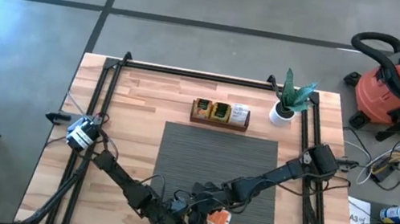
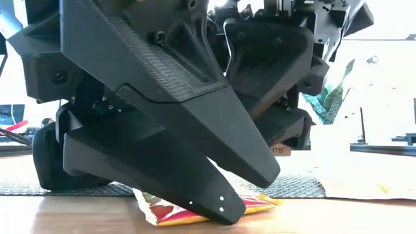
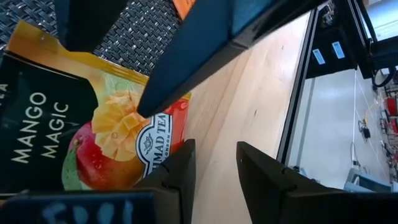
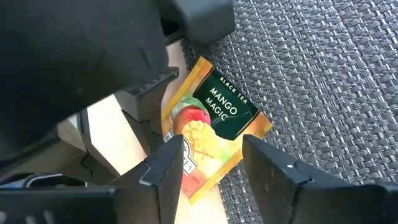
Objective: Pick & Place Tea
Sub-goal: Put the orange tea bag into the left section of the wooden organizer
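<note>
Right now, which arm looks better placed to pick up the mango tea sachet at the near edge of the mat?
Probably the right. The right gripper is open with the tea sachet lying between its fingers, straddling the mat's edge. The left gripper, also open, sits beside the sachet, over bare wood.

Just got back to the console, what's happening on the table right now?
Both arms are crowded at the near edge of the table, over one tea sachet labelled Mango Magic. It lies flat, partly on the grey mat and partly on bare wood. The right gripper is open just above it, fingers either side. The left gripper is open right beside it. Neither holds it. More sachets sit in the wooden tray at the far side, near a potted plant.
</note>
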Controlling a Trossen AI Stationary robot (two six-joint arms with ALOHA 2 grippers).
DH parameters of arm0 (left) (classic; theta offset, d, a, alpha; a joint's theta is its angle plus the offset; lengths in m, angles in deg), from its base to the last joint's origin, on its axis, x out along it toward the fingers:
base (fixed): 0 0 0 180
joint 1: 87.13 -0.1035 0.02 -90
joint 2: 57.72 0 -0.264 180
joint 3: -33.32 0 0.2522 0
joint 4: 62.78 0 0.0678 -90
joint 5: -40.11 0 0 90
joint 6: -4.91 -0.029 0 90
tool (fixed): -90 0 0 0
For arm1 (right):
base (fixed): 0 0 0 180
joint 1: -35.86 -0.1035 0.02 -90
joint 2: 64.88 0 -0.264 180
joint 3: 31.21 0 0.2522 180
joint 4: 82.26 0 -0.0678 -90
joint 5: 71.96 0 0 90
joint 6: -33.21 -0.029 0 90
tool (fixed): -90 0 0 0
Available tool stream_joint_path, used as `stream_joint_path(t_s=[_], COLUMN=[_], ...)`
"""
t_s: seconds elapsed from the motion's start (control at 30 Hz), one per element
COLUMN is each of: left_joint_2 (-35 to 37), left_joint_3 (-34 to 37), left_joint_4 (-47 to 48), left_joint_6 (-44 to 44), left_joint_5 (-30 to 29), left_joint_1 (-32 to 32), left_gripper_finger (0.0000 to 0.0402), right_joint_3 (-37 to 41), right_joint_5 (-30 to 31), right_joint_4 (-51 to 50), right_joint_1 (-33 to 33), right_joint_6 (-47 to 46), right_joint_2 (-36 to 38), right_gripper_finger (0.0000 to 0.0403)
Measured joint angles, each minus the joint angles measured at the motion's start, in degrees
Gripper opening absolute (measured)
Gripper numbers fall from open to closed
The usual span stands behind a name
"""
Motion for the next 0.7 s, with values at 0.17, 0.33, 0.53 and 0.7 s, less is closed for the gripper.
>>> stream_joint_path(t_s=[0.17, 0.33, 0.53, 0.7], left_joint_2=[0.0, 0.0, 0.0, 0.0], left_joint_3=[0.0, 0.0, 0.0, 0.0], left_joint_4=[0.0, 0.0, 0.0, -0.1], left_joint_6=[-0.4, -0.4, -0.3, -0.3], left_joint_5=[0.0, 0.0, -0.1, -0.1], left_joint_1=[0.0, 0.0, 0.0, 0.0], left_gripper_finger=[0.0110, 0.0110, 0.0110, 0.0110], right_joint_3=[0.1, 0.2, 0.2, 0.3], right_joint_5=[0.0, 1.8, 5.8, 1.8], right_joint_4=[0.1, 0.1, -1.7, -1.2], right_joint_1=[0.0, 0.0, 0.7, 1.2], right_joint_6=[0.6, 2.8, 4.7, 4.2], right_joint_2=[-0.1, 1.0, 2.0, -1.0], right_gripper_finger=[0.0158, 0.0145, 0.0137, 0.0137])
